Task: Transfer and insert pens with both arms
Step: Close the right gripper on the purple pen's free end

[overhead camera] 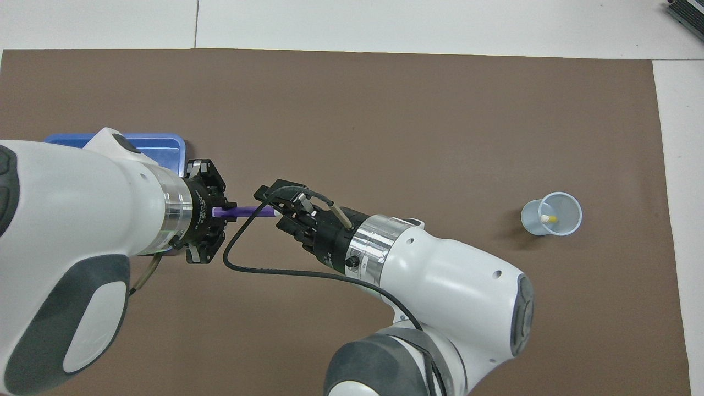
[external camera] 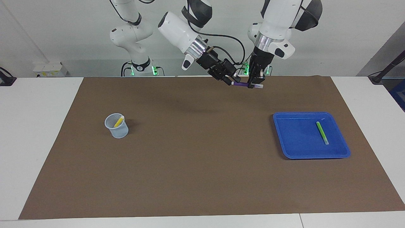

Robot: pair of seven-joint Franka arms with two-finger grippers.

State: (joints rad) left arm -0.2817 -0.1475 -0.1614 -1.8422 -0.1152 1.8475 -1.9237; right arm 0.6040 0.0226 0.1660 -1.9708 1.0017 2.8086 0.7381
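Purple pen point(external camera: 241, 84): level, top centre of facing view, above mat
Left gripper point(external camera: 254, 85): clamped nearer one end
Right gripper point(external camera: 232, 82): fingers around pen's free end, grip unclear

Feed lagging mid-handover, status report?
Left gripper shut on purple pen, in the air. Right gripper at pen's free end. Nothing in the way.

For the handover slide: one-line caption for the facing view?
Left gripper holds purple pen as right gripper reaches its free end.
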